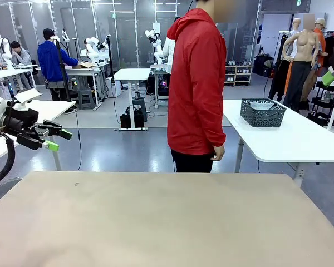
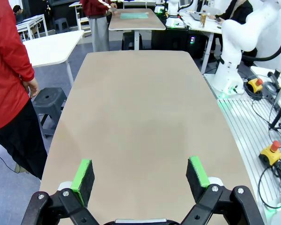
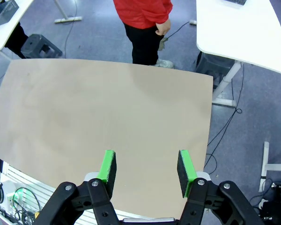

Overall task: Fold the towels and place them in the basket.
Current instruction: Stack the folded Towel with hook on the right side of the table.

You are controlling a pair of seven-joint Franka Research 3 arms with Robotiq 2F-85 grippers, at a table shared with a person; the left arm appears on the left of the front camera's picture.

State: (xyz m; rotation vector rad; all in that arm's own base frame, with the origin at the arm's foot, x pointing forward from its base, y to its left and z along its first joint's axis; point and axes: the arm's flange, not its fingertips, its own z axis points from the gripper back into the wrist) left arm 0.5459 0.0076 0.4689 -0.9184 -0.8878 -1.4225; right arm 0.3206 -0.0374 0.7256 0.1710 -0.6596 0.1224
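Front view shows you the basket (image 1: 262, 113) far right, contents unclear; left gripper (image 1: 54, 140) spread apart; right gripper (image 3: 146, 169) parted, empty.

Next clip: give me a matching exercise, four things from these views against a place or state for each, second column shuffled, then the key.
Things
1. basket
2. left gripper
3. person
4. right gripper

Places or states
A. standing at the far edge of the tan table, in a red jacket
B. on a white side table behind and to the right
C. open, raised off the tan table's left edge
D. jaws apart with nothing between them, high above the tan table, looking down on it

Pairs: 1-B, 2-C, 3-A, 4-D
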